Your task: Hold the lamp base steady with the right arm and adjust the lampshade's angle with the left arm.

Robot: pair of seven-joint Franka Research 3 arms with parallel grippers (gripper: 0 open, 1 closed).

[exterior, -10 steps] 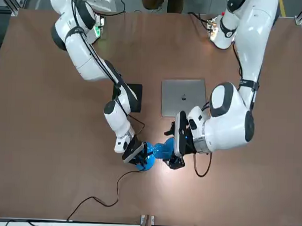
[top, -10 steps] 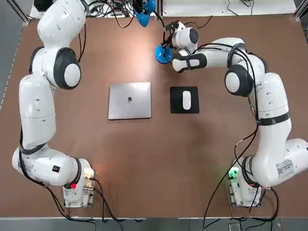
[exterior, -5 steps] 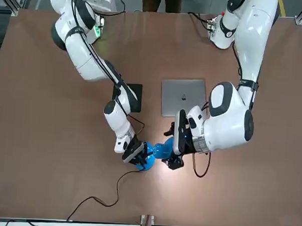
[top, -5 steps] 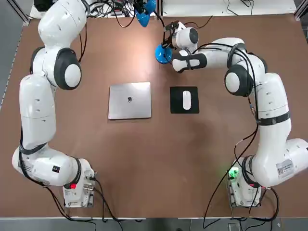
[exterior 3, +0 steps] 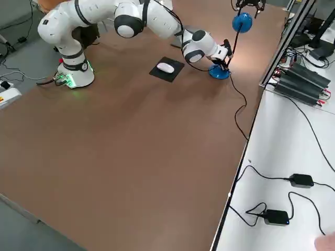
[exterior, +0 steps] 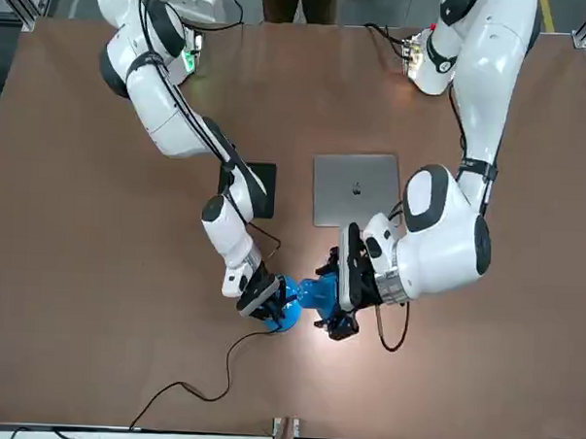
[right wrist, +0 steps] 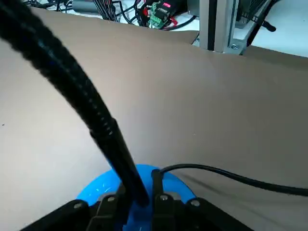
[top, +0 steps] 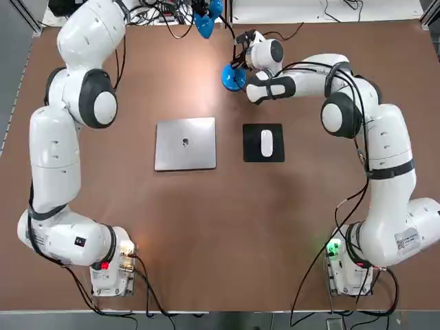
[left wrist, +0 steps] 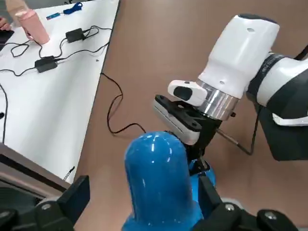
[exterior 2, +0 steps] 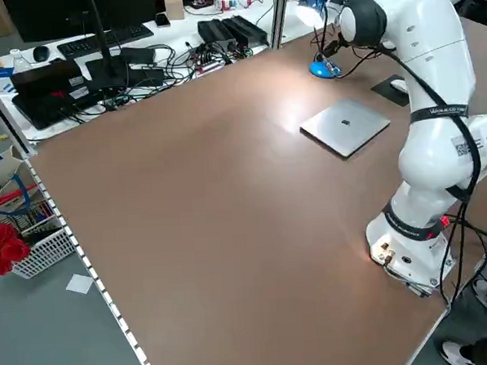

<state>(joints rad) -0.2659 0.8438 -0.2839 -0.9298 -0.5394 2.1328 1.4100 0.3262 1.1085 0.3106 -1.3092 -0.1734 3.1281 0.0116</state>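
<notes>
Across the brown tabletop (top: 206, 240), a silver laptop (top: 185, 144) lay near a white mouse (top: 267, 143). Toward the far edge, the right end effector (right wrist: 139, 192) was clamped on the lamp base's (exterior 3: 219, 72) thin neck. The left end effector's (left wrist: 142, 195) fingers were apart, with the blue lampshade (left wrist: 159, 178) between them. Only the left side view showed red flowers (exterior 2: 3, 248) by a white basket (exterior 2: 47, 252) on the grey floor (exterior 2: 56, 339).

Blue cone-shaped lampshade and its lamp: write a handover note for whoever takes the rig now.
Left gripper: open, its fingers either side of the glossy blue lampshade, not clamped.
Right gripper: shut on the round blue lamp base, at the foot of its black neck.
Done: base held on the brown table.
Left: apparently, close on the shade and set its angle; final angle cannot be told.
</notes>
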